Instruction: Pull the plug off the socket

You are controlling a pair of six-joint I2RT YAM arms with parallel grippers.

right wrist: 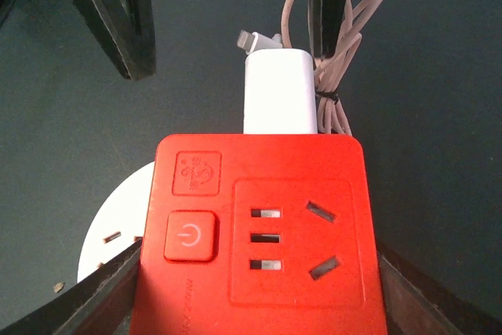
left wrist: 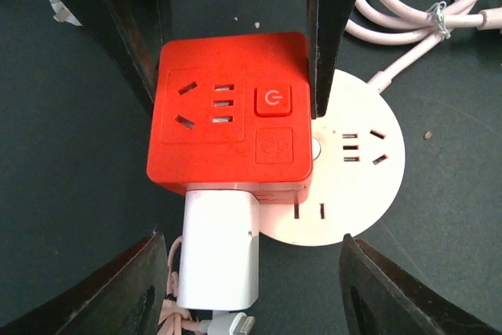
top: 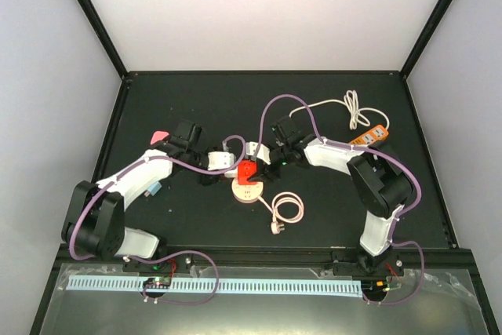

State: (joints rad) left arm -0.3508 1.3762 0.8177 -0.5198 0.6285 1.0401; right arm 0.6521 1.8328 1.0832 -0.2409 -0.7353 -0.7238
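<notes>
Left wrist view: the white plug [left wrist: 218,249] is seated in one side face of the red socket cube [left wrist: 227,115]. The left tool [left wrist: 251,245] is spread wide on either side of the plug, gripping nothing. The right tool [right wrist: 259,255] is pressed against both flanks of the cube (which rides on a round white socket [left wrist: 361,170]). A bundled cable [right wrist: 353,45] crowds the plug just beyond the cube. An orange power strip [top: 369,136] lies well away from the cube on the counter [top: 196,100].
</notes>
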